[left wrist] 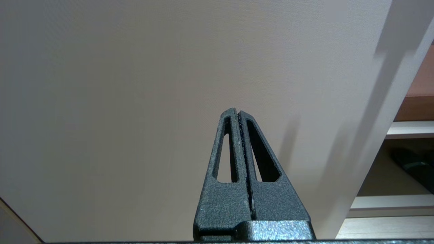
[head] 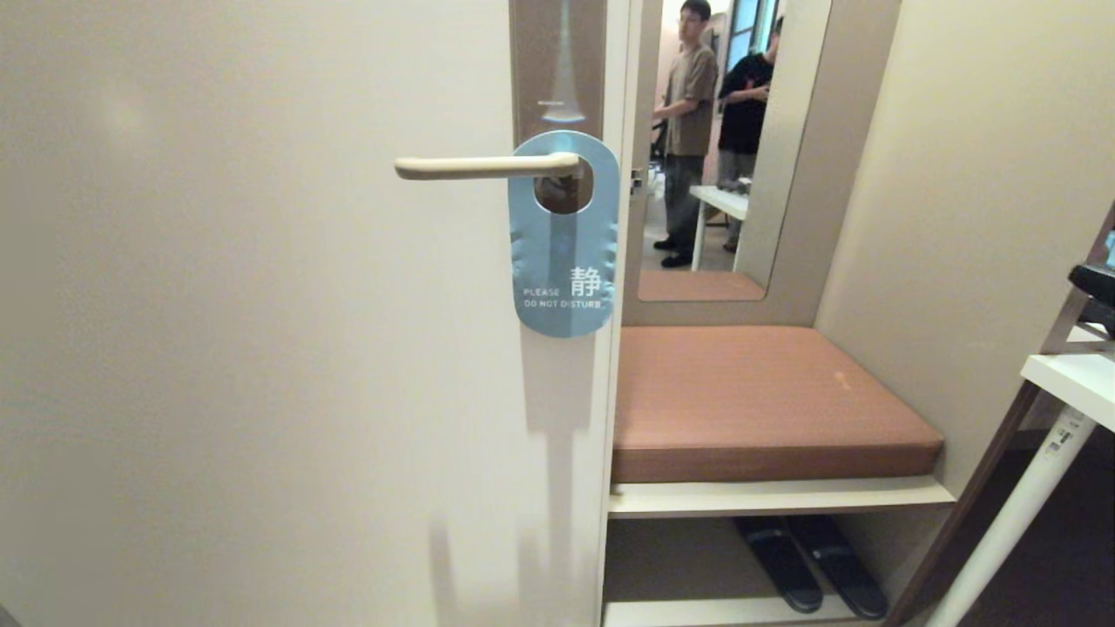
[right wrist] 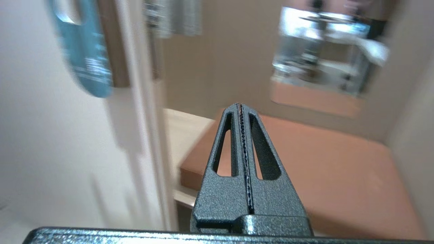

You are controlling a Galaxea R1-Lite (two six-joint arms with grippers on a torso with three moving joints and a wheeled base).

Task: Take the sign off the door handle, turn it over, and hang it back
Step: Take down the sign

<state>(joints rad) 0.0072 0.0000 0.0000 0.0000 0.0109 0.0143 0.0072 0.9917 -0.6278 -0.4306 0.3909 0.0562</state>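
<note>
The sign [head: 564, 252] hangs on the cream door handle [head: 483, 166] by its hole, blue face out with white "PLEASE DO NOT DISTURB". Neither arm shows in the head view. In the right wrist view the sign [right wrist: 84, 57] is a blurred blue shape, well apart from my right gripper [right wrist: 240, 105]. That gripper is shut and empty, pointing towards the brown cushion. My left gripper [left wrist: 236, 111] is shut and empty too, facing the plain door panel [left wrist: 135, 101].
Right of the door edge [head: 614, 392] a brown cushioned bench [head: 758, 401] sits over a shelf with dark slippers [head: 810, 566]. A mirror [head: 723, 148] above it reflects two people. A white table leg [head: 1019, 514] stands at far right.
</note>
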